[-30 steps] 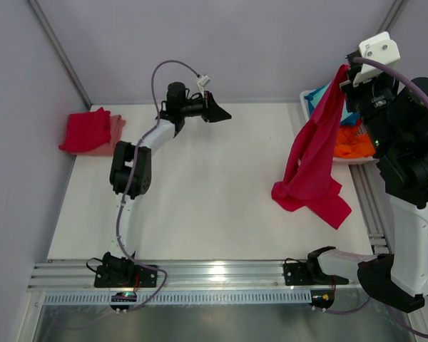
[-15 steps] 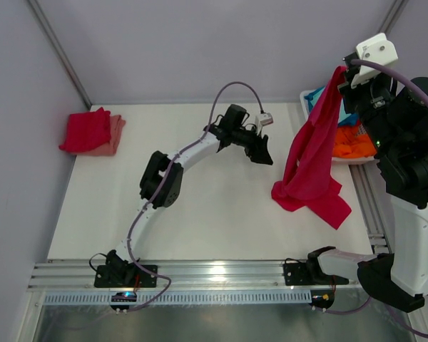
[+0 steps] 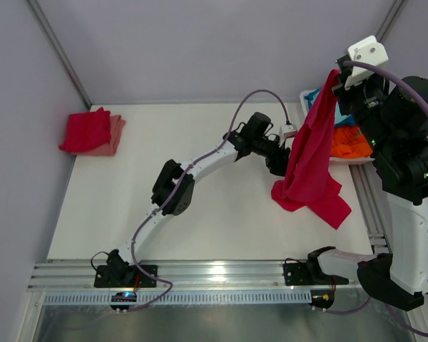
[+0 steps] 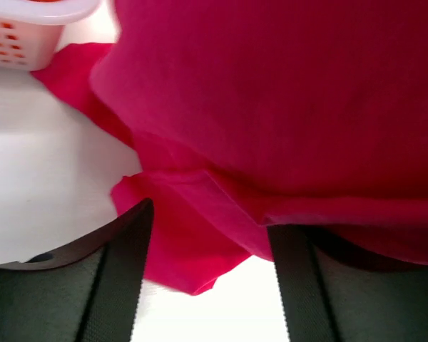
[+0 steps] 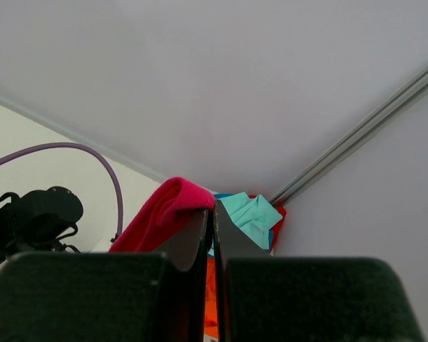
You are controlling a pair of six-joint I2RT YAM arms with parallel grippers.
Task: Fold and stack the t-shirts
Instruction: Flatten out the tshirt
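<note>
Folded red cloth t-shirt (image 3: 85,130) on a salmon-pink one (image 3: 114,135), bench (image 3: 200,235) far-left corner. Left pincer (image 4: 210,281) spread wide, gripping nothing, right at the hanging crimson cloth t-shirt (image 3: 310,164). Right pincer (image 5: 212,221) clamped on the crimson shirt's top; its lower end is pooled near the bench's right edge. White plastic basket (image 4: 14,43) in the far-right corner.

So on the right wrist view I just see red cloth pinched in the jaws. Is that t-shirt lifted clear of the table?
Observer: No. The crimson t-shirt hangs from the right jaws, its lower end bunched on the table.
Operator: Where's the left arm?
Observer: Reached across, left jaws open at the shirt's lower fold.
Operator: Anything folded?
Observer: A folded red t-shirt lies on a pink one at the far left corner.
</note>
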